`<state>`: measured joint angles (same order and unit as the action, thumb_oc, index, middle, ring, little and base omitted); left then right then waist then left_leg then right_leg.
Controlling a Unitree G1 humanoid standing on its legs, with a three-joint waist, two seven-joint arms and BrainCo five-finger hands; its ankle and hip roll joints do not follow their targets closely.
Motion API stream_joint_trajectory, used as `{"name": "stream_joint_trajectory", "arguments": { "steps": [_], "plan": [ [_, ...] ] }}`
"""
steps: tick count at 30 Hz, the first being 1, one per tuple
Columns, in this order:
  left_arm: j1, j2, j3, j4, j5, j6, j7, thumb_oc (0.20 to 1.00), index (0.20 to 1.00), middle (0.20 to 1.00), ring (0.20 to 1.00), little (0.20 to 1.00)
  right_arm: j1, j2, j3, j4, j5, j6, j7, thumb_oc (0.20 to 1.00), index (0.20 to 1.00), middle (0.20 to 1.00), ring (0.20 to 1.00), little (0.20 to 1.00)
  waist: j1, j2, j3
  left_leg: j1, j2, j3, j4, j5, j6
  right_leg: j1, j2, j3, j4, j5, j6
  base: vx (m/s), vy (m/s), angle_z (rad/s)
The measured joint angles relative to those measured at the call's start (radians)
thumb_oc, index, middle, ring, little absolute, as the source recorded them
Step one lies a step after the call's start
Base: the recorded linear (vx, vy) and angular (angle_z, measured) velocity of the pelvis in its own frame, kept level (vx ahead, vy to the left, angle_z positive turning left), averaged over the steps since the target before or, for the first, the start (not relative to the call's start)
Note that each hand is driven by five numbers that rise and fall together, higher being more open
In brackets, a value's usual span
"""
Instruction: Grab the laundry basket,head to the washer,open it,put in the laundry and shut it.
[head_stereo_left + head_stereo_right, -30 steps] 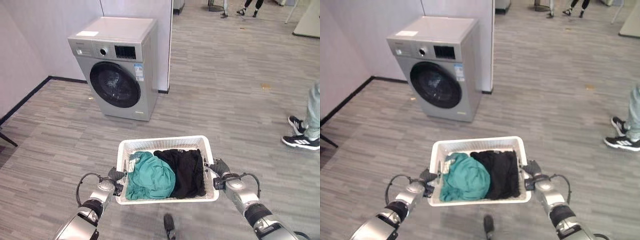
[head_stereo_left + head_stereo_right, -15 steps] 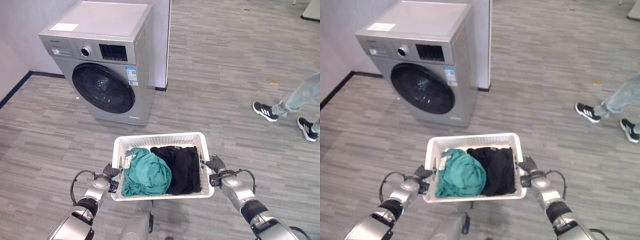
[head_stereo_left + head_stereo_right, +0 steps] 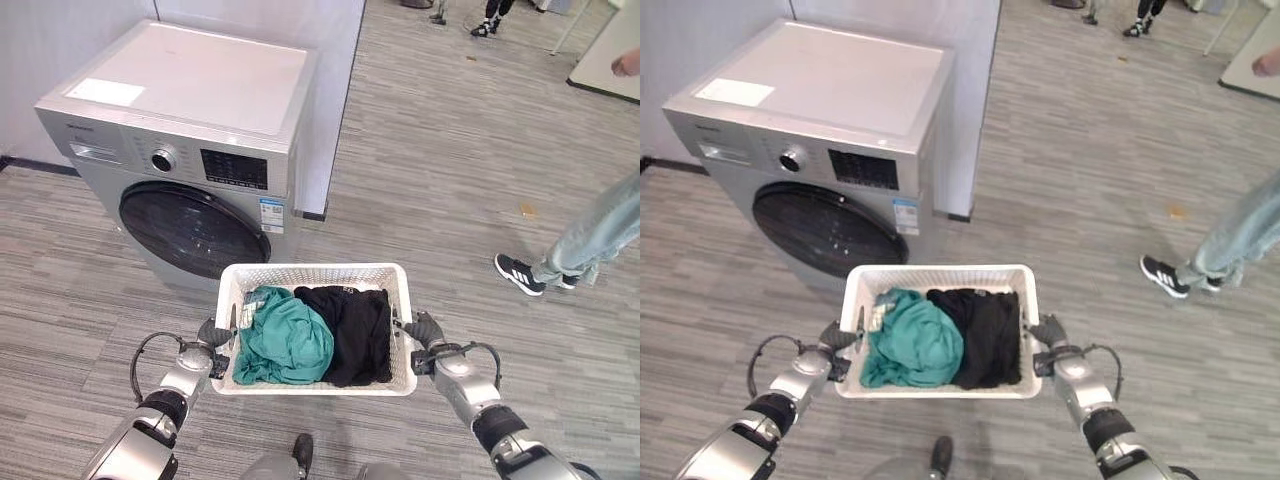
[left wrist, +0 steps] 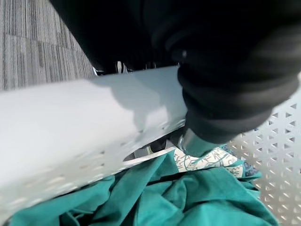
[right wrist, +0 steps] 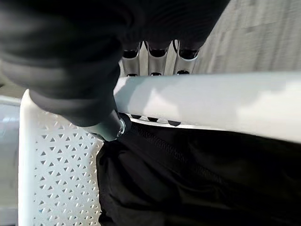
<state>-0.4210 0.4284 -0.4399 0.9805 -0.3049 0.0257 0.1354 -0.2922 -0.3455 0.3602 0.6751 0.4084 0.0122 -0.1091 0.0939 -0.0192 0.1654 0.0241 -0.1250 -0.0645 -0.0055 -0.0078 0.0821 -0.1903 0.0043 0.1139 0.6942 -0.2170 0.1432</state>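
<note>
Two hands carry the white laundry basket [image 3: 313, 275]: left hand [image 3: 213, 335] and right hand [image 3: 426, 332] each curl around an opposite end rim, keeping it level between them. Teal garment [image 3: 283, 337] and black garment [image 3: 350, 332] lie inside. Washer [image 3: 190, 150], door closed, stands just beyond the basket.

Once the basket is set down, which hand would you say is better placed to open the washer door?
Probably the left hand: the washer and its closed door stand ahead on the robot's left. For now, it and the right hand both grip the basket.
</note>
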Motion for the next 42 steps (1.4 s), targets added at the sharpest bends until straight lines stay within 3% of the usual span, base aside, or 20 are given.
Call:
{"name": "stream_joint_trajectory", "arguments": {
  "steps": [1, 2, 3, 4, 5, 6, 7, 8, 9, 10, 12, 14, 15, 17, 18, 21, 28, 40, 42],
  "plan": [
    [0.000, -0.002, 0.000, 0.003, 0.000, 0.000, 0.000, 0.200, 0.200, 0.200, 0.200, 0.200, 0.003, -0.003, 0.008, 0.000, 0.000, 0.000, 0.000, 0.200, 0.200, 0.200, 0.200, 0.200, -0.008, 0.013, 0.005, 0.030, 0.000, -0.008, -0.031, -0.002, -0.001, -0.051, 0.016, -0.017, -0.177, 0.008, -0.031, 0.22, -0.085, 0.46],
    [-0.008, -0.002, -0.003, 0.019, 0.000, 0.000, -0.001, 0.200, 0.200, 0.200, 0.200, 0.200, 0.017, -0.005, 0.017, 0.001, 0.001, 0.001, 0.000, 0.200, 0.200, 0.200, 0.200, 0.200, -0.043, 0.016, 0.005, 0.047, -0.010, -0.050, -0.037, -0.002, -0.006, -0.066, 0.045, -0.011, -0.457, 0.061, -0.041, 0.19, -0.119, 0.67],
    [-0.008, -0.007, -0.007, 0.019, 0.001, 0.001, 0.000, 0.200, 0.200, 0.200, 0.200, 0.200, 0.022, -0.005, 0.016, 0.007, 0.001, 0.003, 0.000, 0.200, 0.200, 0.200, 0.200, 0.200, -0.054, 0.011, 0.006, 0.059, -0.026, -0.055, -0.034, 0.002, 0.000, -0.076, 0.057, -0.012, -0.546, 0.110, -0.050, 0.07, -0.105, 0.78],
    [0.005, -0.017, -0.009, 0.021, 0.001, 0.002, 0.002, 0.200, 0.200, 0.200, 0.200, 0.200, 0.036, -0.013, 0.015, 0.009, 0.003, 0.005, 0.000, 0.200, 0.200, 0.200, 0.200, 0.200, -0.056, 0.009, 0.007, 0.091, -0.040, -0.062, -0.030, 0.002, -0.001, -0.082, 0.081, -0.015, -0.554, 0.174, -0.103, 0.09, -0.155, 0.53],
    [0.020, -0.034, -0.011, 0.020, 0.001, 0.002, 0.002, 0.200, 0.200, 0.200, 0.200, 0.200, 0.048, -0.026, 0.015, 0.010, 0.004, 0.005, 0.000, 0.200, 0.200, 0.200, 0.200, 0.200, -0.053, 0.000, 0.004, 0.100, -0.069, -0.058, 0.008, -0.005, -0.012, -0.064, 0.101, -0.023, -0.565, 0.240, -0.183, 0.06, -0.111, 0.49],
    [0.037, -0.060, -0.016, 0.020, 0.001, 0.001, 0.002, 0.200, 0.200, 0.200, 0.200, 0.200, 0.055, -0.037, 0.014, 0.024, 0.007, 0.002, 0.003, 0.200, 0.200, 0.200, 0.200, 0.200, -0.044, -0.027, -0.013, 0.085, -0.117, -0.045, 0.064, -0.007, -0.020, -0.035, 0.101, -0.056, -0.597, 0.332, -0.247, 0.11, -0.127, 0.57],
    [0.051, -0.070, -0.017, 0.018, 0.001, 0.001, 0.003, 0.200, 0.200, 0.200, 0.200, 0.200, 0.057, -0.040, 0.013, 0.056, 0.009, -0.002, 0.005, 0.200, 0.200, 0.200, 0.200, 0.200, -0.034, -0.063, -0.039, 0.076, -0.169, -0.052, 0.116, -0.031, -0.059, 0.002, 0.074, -0.078, -0.637, 0.409, -0.306, 0.06, -0.040, 0.49],
    [0.052, -0.090, -0.019, 0.015, 0.001, 0.000, 0.013, 0.200, 0.200, 0.200, 0.200, 0.200, 0.041, -0.053, 0.004, 0.074, 0.010, -0.001, 0.007, 0.200, 0.200, 0.200, 0.200, 0.200, -0.015, -0.054, -0.039, 0.012, -0.170, -0.051, 0.211, -0.088, -0.028, 0.028, 0.059, -0.079, -0.697, 0.405, -0.281, 0.12, -0.074, 0.45],
    [0.053, -0.082, -0.023, 0.010, 0.001, 0.000, 0.012, 0.200, 0.200, 0.200, 0.200, 0.200, 0.039, -0.045, -0.009, 0.071, 0.010, -0.004, 0.010, 0.200, 0.200, 0.200, 0.200, 0.200, -0.005, -0.067, -0.033, -0.018, -0.141, -0.030, 0.246, -0.115, 0.006, 0.058, 0.049, -0.075, -0.758, 0.417, -0.288, 0.09, -0.050, 0.21],
    [0.054, -0.067, -0.026, 0.011, 0.001, 0.002, 0.013, 0.200, 0.200, 0.200, 0.200, 0.200, 0.032, -0.035, -0.004, 0.070, 0.009, -0.004, 0.019, 0.200, 0.200, 0.200, 0.200, 0.200, 0.011, -0.086, -0.029, -0.037, -0.085, -0.033, 0.240, -0.132, -0.009, 0.073, 0.045, -0.067, -0.782, 0.421, -0.284, 0.12, -0.069, 0.17],
    [0.053, -0.048, -0.047, 0.011, 0.001, 0.006, 0.012, 0.200, 0.200, 0.200, 0.200, 0.200, 0.035, -0.024, -0.004, 0.062, 0.009, -0.004, 0.025, 0.200, 0.200, 0.200, 0.200, 0.200, 0.008, -0.084, -0.027, -0.056, 0.003, -0.040, 0.222, -0.152, -0.050, 0.089, 0.038, -0.073, -0.781, 0.405, -0.270, 0.05, -0.037, 0.08],
    [0.029, -0.048, -0.054, 0.014, 0.008, 0.006, 0.012, 0.200, 0.200, 0.200, 0.200, 0.200, 0.047, -0.032, -0.004, 0.060, 0.010, -0.004, 0.024, 0.200, 0.200, 0.200, 0.200, 0.200, -0.012, -0.068, -0.028, -0.064, 0.061, -0.066, 0.126, -0.114, -0.096, 0.101, 0.023, -0.094, -0.781, 0.394, -0.226, 0.01, -0.029, 0.11],
    [0.021, -0.056, -0.059, 0.014, 0.015, 0.006, 0.011, 0.200, 0.200, 0.200, 0.200, 0.200, 0.048, -0.043, -0.003, 0.060, 0.011, -0.004, 0.025, 0.200, 0.200, 0.200, 0.200, 0.200, -0.019, -0.042, -0.026, -0.060, 0.090, -0.060, 0.082, -0.054, -0.101, 0.112, 0.027, -0.097, -0.782, 0.391, -0.204, 0.00, -0.030, -0.04],
    [0.007, -0.069, -0.093, 0.022, 0.044, 0.006, 0.011, 0.200, 0.200, 0.200, 0.200, 0.200, 0.049, -0.051, -0.004, 0.076, 0.012, -0.009, 0.024, 0.200, 0.200, 0.200, 0.200, 0.200, -0.029, -0.030, -0.026, -0.024, 0.078, -0.066, 0.025, -0.020, -0.079, 0.123, 0.007, -0.106, -0.782, 0.385, -0.167, 0.00, -0.053, 0.22],
    [-0.003, -0.084, -0.096, 0.025, 0.055, 0.007, 0.010, 0.200, 0.200, 0.200, 0.200, 0.200, 0.054, -0.062, 0.000, 0.107, 0.031, -0.009, 0.025, 0.200, 0.200, 0.200, 0.200, 0.200, -0.034, -0.018, -0.034, -0.006, 0.066, -0.104, -0.029, 0.000, -0.070, 0.129, -0.015, -0.144, -0.790, 0.364, -0.136, 0.01, -0.095, 0.71],
    [-0.002, -0.091, -0.105, 0.049, 0.080, 0.007, 0.005, 0.200, 0.200, 0.200, 0.200, 0.200, 0.053, -0.059, 0.006, 0.128, 0.031, -0.008, 0.035, 0.200, 0.200, 0.200, 0.200, 0.200, -0.022, -0.002, -0.038, 0.016, 0.063, -0.145, -0.067, 0.028, -0.071, 0.144, -0.025, -0.180, -0.790, 0.353, -0.123, 0.02, -0.055, 0.52],
    [0.011, -0.077, -0.083, 0.063, 0.079, 0.013, -0.002, 0.200, 0.200, 0.200, 0.200, 0.200, 0.016, -0.047, 0.044, 0.136, 0.029, -0.007, 0.048, 0.200, 0.200, 0.200, 0.200, 0.200, 0.025, 0.032, -0.048, 0.035, 0.063, -0.167, -0.073, 0.030, -0.075, 0.167, -0.028, -0.204, -0.786, 0.340, -0.119, 0.00, -0.016, 0.16],
    [0.013, -0.085, -0.088, 0.056, 0.079, 0.013, -0.002, 0.200, 0.200, 0.200, 0.200, 0.200, 0.063, -0.064, 0.019, 0.107, 0.029, -0.006, 0.048, 0.200, 0.200, 0.200, 0.200, 0.200, -0.010, 0.029, -0.047, 0.040, 0.078, -0.169, -0.080, 0.031, -0.077, 0.171, -0.015, -0.205, -0.788, 0.324, -0.117, 0.00, -0.024, 0.00],
    [0.012, -0.079, -0.088, 0.037, 0.079, 0.013, -0.002, 0.200, 0.200, 0.200, 0.200, 0.200, 0.073, -0.080, 0.014, 0.063, 0.028, -0.006, 0.047, 0.200, 0.200, 0.200, 0.200, 0.200, -0.018, 0.026, -0.040, 0.008, 0.072, -0.173, -0.039, 0.024, -0.094, 0.166, -0.015, -0.212, -0.785, 0.320, -0.122, -0.06, 0.009, 0.22]
  ]
}}
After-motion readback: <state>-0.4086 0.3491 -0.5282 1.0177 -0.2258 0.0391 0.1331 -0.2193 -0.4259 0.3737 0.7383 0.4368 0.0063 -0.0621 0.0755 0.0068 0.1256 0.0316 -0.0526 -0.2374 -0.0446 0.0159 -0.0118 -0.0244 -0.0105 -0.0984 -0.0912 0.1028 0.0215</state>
